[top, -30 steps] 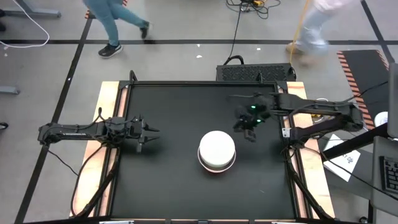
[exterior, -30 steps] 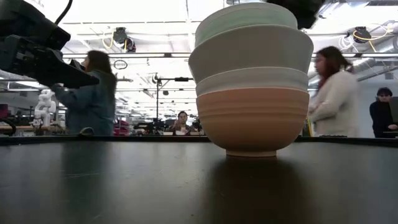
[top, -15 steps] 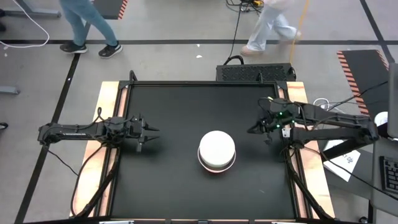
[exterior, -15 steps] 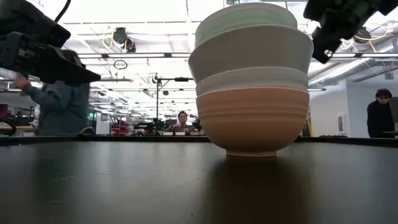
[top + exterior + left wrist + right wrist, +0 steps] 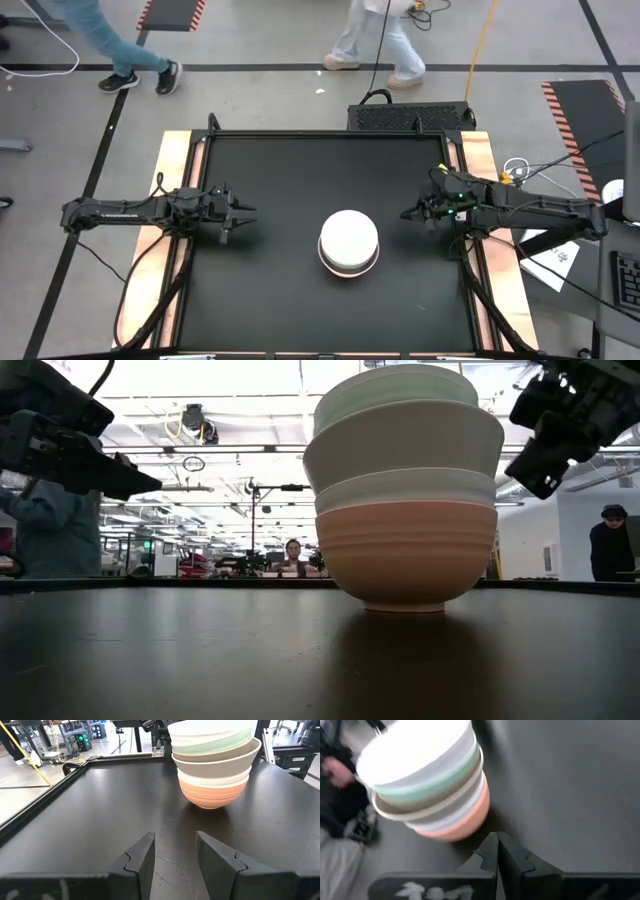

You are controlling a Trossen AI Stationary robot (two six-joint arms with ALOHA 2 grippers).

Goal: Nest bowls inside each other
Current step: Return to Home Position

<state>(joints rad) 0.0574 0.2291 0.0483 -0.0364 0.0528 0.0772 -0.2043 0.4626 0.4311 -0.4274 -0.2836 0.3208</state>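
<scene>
The jaws of the right gripper [image 5: 496, 839] are pressed together with nothing between them. The jaws of the left gripper [image 5: 175, 836] stand apart, also holding nothing. Over the last second the right arm has drawn back from just beside the stack of bowls [image 5: 349, 240] to the right edge of the table [image 5: 280, 170]. The left arm has not moved from the left edge. The stack has stayed just right of the table's middle, well apart from both grippers. It has a white bowl [image 5: 349, 234] on top, then a mint green bowl [image 5: 215, 743], a beige-grey bowl [image 5: 217, 764], another white rim and the salmon-orange bowl [image 5: 405, 555] at the bottom, standing on the black top.

Beyond the table, a person in jeans [image 5: 110, 45] and a person in pale trousers [image 5: 375, 45] have walked leftward across the taped floor. In the low view a seated person [image 5: 293, 555] shows far behind.
</scene>
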